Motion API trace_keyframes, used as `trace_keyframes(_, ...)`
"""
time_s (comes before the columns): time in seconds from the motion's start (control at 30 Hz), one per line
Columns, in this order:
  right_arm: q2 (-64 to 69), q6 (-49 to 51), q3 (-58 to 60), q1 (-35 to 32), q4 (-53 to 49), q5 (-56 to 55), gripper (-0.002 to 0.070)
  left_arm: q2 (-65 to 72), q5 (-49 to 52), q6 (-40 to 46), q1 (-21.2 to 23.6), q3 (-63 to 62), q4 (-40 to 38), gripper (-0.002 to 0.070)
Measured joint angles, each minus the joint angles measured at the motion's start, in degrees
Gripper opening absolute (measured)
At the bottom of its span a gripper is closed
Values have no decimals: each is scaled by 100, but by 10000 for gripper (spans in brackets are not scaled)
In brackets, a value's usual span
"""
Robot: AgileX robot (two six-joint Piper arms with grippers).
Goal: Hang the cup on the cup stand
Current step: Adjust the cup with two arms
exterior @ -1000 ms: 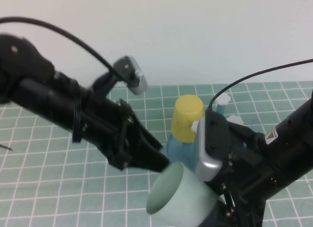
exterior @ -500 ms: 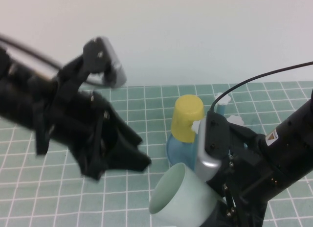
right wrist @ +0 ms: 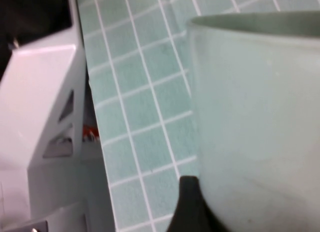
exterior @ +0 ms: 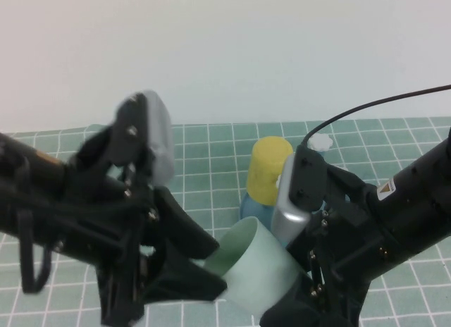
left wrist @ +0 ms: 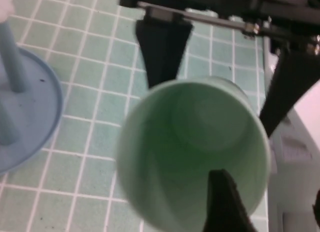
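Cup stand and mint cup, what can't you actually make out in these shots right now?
- Cup stand: high view, mostly hidden behind the yellow cup and the right arm; free pegs uncountable.
- Cup: high view, base hidden by the right tool, shut on it.
- Left tool: open at the cup's rim; contact unclear.
- Right wrist view: the cup fills the right side; the stand isn't visible.

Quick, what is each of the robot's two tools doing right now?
Left tool: open at the mint-green cup's mouth, one finger inside the rim, not gripping.
Right tool: closed around the cup, holding it tilted in the air.
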Motion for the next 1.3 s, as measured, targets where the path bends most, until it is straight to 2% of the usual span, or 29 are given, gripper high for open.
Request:
trace_keyframes(0.23, 9, -11, 0, 0, 98, 46, 536, 12, -61, -47, -640, 0, 657, 361)
trace_keyframes(0.5, 9, -193, 0, 0, 258, 328, 536, 450, -171, -69, -705, 0, 517, 361)
trace_keyframes(0.87, 9, -392, 0, 0, 558, 342, 535, 807, -216, 160, -705, 0, -125, 353)
trace_keyframes(0.97, 9, -392, 0, 0, 558, 304, 535, 807, -204, 213, -705, 0, -125, 296)
trace_keyframes(1.13, 9, -453, 0, 0, 534, 185, 535, 807, -112, 569, -717, 0, -154, 71)
trace_keyframes(1.3, 13, -578, 0, 0, 512, 187, 548, 807, -112, 613, -717, 0, -154, 17)
